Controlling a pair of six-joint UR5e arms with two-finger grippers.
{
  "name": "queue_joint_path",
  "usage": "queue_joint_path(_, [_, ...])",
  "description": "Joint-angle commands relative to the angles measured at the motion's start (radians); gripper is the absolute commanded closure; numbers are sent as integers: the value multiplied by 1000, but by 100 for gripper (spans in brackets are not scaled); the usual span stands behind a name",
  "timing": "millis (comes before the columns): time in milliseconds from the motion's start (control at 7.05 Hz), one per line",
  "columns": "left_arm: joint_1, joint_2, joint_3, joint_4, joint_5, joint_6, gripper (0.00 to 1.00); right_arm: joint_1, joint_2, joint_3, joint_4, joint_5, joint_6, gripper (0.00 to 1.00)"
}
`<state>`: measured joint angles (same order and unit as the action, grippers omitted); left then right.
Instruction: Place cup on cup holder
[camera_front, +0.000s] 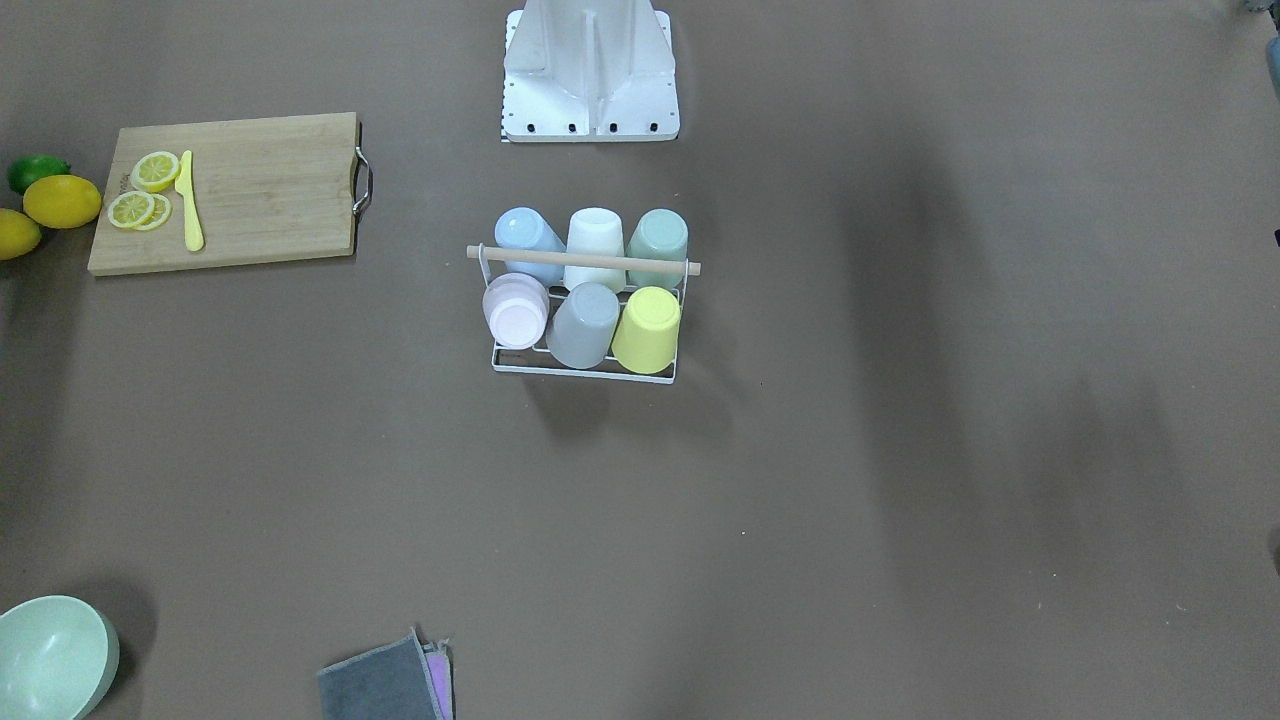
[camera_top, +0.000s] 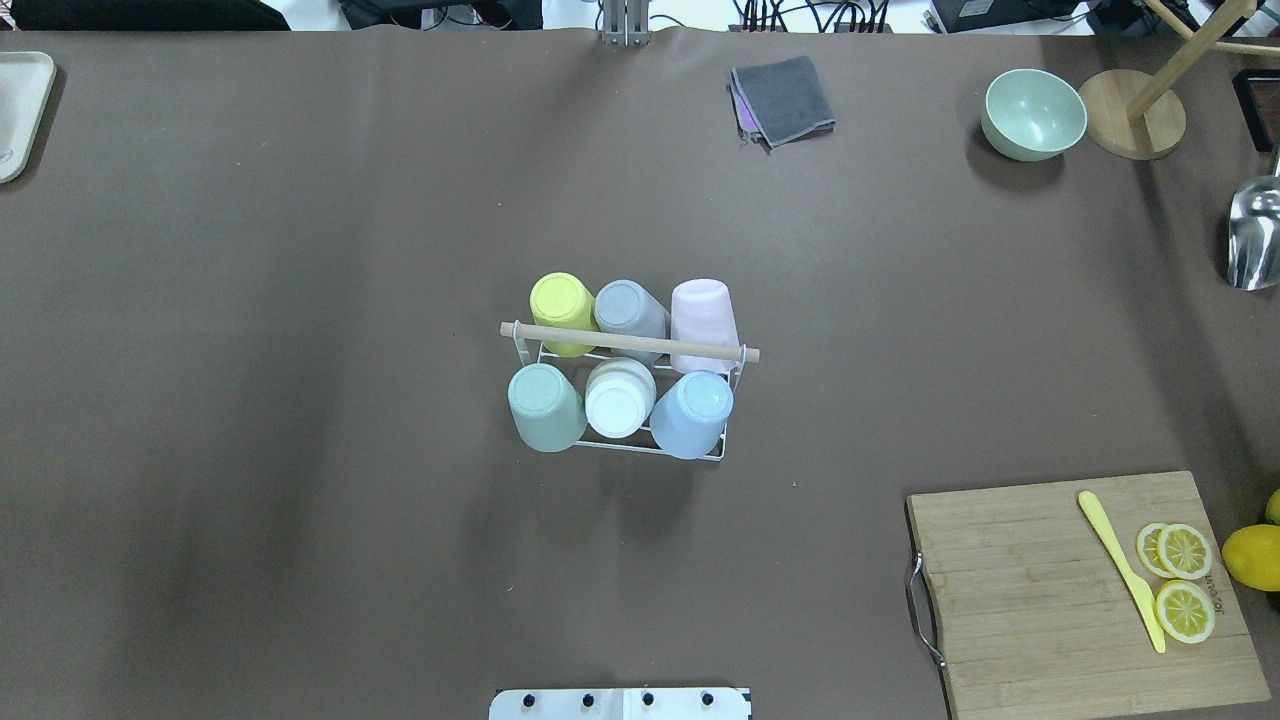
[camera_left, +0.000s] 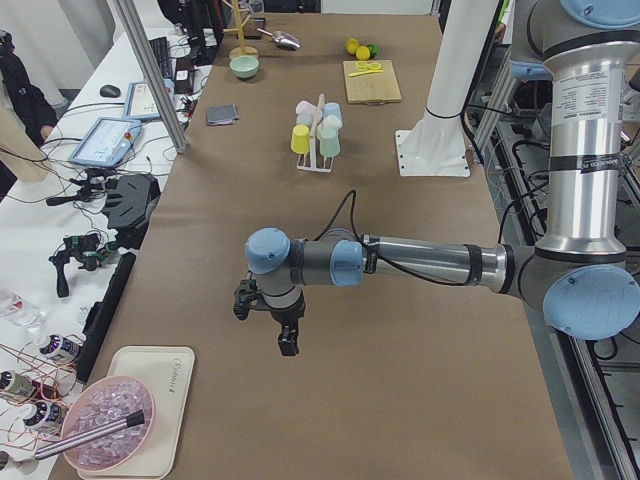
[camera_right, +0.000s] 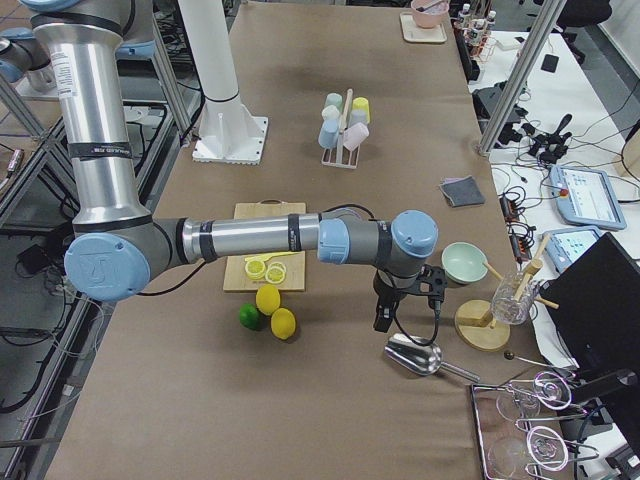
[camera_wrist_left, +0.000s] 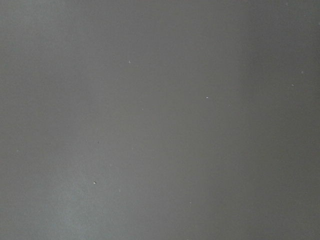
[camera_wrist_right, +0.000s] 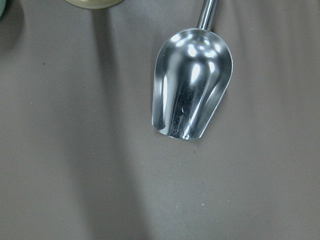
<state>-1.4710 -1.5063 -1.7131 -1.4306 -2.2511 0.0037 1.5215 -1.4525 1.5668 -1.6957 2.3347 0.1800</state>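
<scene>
The cup holder (camera_front: 583, 262), a white wire rack with a wooden rod handle, stands mid-table, also in the overhead view (camera_top: 630, 341). Several cups sit upside down on its prongs: yellow (camera_front: 647, 329), grey (camera_front: 583, 325), pink (camera_front: 516, 310), blue (camera_front: 527, 240), white (camera_front: 595, 245) and green (camera_front: 658, 240). My left gripper (camera_left: 265, 325) hovers over bare table far from the rack, near the table's left end; I cannot tell if it is open. My right gripper (camera_right: 408, 305) hangs near the right end, above a metal scoop (camera_wrist_right: 192, 95); its state is unclear.
A wooden cutting board (camera_top: 1080, 590) holds lemon slices and a yellow knife (camera_top: 1125, 570). Lemons and a lime (camera_front: 60, 200) lie beside it. A green bowl (camera_top: 1033, 113), a wooden stand (camera_top: 1135, 120) and a folded grey cloth (camera_top: 785, 98) sit at the far edge.
</scene>
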Motion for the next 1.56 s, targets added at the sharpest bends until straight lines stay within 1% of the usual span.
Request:
queue_joint_path(0, [4, -2, 24, 0, 79, 19, 3, 3, -14, -2, 1, 0, -1, 1])
queue_joint_path(142, [4, -3, 49, -54, 58, 16, 3, 2, -15, -7, 1, 2, -1, 1])
queue_joint_path(284, [4, -3, 106, -132, -35, 15, 3, 2, -14, -11, 1, 2, -1, 1])
queue_joint_path(426, [4, -5, 147, -177, -59, 13, 3, 2, -14, -11, 1, 2, -1, 1])
queue_joint_path(568, [4, -5, 162, -201, -59, 13, 3, 2, -15, -11, 1, 2, 1, 1])
queue_joint_path(1419, [4, -9, 155, -202, -61, 9, 3, 3, -15, -8, 1, 2, -2, 1])
